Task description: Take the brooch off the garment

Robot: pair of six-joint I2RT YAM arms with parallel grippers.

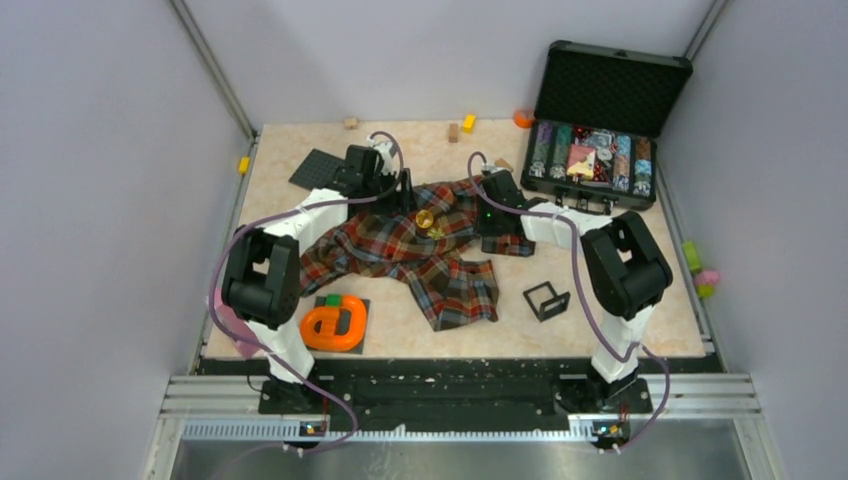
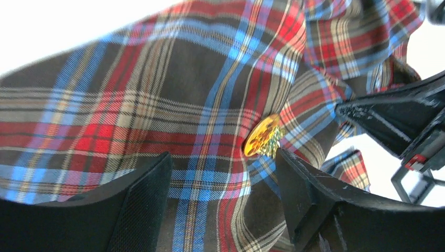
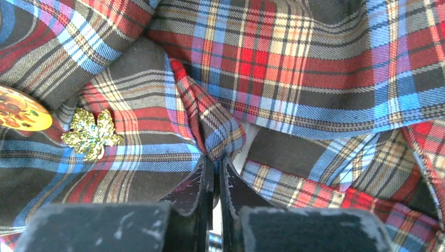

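The plaid shirt (image 1: 430, 262) lies crumpled in the middle of the table. Pinned on it are a round yellow-orange disc brooch (image 1: 425, 218) and, beside it, a glittery gold leaf brooch (image 1: 437, 232). No whitish-silver disc shows. My left gripper (image 2: 223, 163) is open and low over the cloth, and the disc (image 2: 261, 135) sits just past its right fingertip (image 2: 294, 168). My right gripper (image 3: 216, 160) is shut on a raised fold of the shirt (image 3: 220, 131), with the leaf (image 3: 92, 134) and the disc (image 3: 18, 111) to its left.
An open black case of poker chips (image 1: 600, 150) stands at the back right. A black square tray (image 1: 320, 168) lies at the back left. A black wire frame (image 1: 546, 300) sits at the front right, and an orange object on a dark tile (image 1: 335, 322) at the front left.
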